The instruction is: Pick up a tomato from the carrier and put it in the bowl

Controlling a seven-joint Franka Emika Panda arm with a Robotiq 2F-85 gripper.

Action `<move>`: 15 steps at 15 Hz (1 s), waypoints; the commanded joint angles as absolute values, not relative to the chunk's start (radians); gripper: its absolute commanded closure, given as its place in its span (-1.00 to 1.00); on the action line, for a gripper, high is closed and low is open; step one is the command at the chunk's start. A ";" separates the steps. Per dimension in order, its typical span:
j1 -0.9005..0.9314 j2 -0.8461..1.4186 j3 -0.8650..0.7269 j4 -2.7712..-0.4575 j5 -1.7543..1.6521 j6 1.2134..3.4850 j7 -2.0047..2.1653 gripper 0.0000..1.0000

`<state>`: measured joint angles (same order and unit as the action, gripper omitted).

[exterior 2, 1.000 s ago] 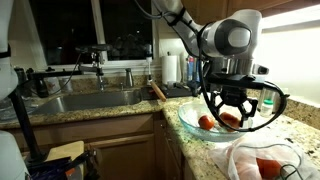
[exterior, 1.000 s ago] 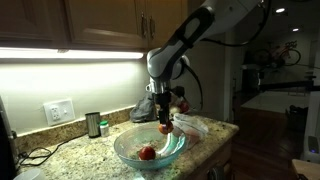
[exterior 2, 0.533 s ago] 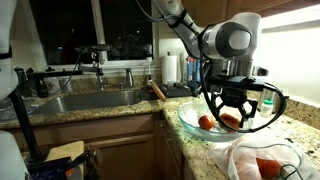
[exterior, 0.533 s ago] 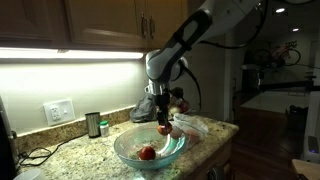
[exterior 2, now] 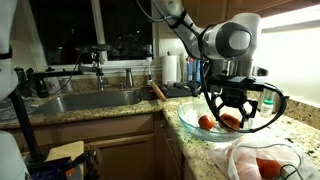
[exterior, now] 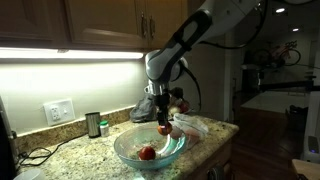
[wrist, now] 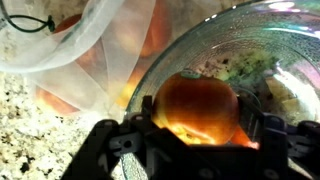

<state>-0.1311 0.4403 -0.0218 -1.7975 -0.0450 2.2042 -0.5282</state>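
My gripper [exterior: 164, 122] is shut on a red-orange tomato [wrist: 196, 106] and holds it over the clear glass bowl [exterior: 128, 152]. The held tomato also shows in both exterior views [exterior: 165, 128] [exterior 2: 230, 119]. Another tomato [exterior: 147, 153] lies in the bowl, also seen in an exterior view [exterior 2: 206, 122]. The carrier is a clear plastic bag [exterior 2: 262, 160] with more tomatoes [exterior 2: 268, 167] inside, lying beside the bowl [exterior 2: 192, 118]. In the wrist view the bag [wrist: 90, 50] lies at upper left, next to the bowl's rim [wrist: 160, 55].
The granite counter [exterior: 85, 155] carries a dark jar [exterior: 93, 124] near a wall outlet [exterior: 60, 110]. A sink with a faucet [exterior 2: 98, 62] lies beyond the bowl. A paper towel roll [exterior 2: 171, 69] stands at the back. The counter edge [exterior 2: 195, 145] is close to the bowl.
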 commanded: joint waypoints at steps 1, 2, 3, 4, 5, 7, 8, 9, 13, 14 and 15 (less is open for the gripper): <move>-0.142 0.446 -0.013 -1.774 -0.062 2.191 -0.530 -1.00; -0.142 0.447 -0.014 -1.770 -0.062 2.191 -0.530 -1.00; -0.142 0.447 -0.014 -1.767 -0.062 2.191 -0.530 -1.00; -0.142 0.448 -0.014 -1.764 -0.061 2.191 -0.530 -1.00; -0.143 0.449 -0.014 -1.760 -0.061 2.190 -0.530 -1.00; -0.143 0.450 -0.014 -1.757 -0.060 2.190 -0.529 -1.00; -0.142 0.449 -0.015 -1.757 -0.062 2.193 -0.525 -1.00; -0.141 0.447 -0.017 -1.757 -0.066 2.195 -0.520 -1.00; -0.143 0.451 -0.010 -1.758 -0.058 2.201 -0.523 -1.00; -0.143 0.451 -0.011 -1.757 -0.059 2.201 -0.523 -1.00; -0.143 0.451 -0.011 -1.756 -0.060 2.201 -0.523 -1.00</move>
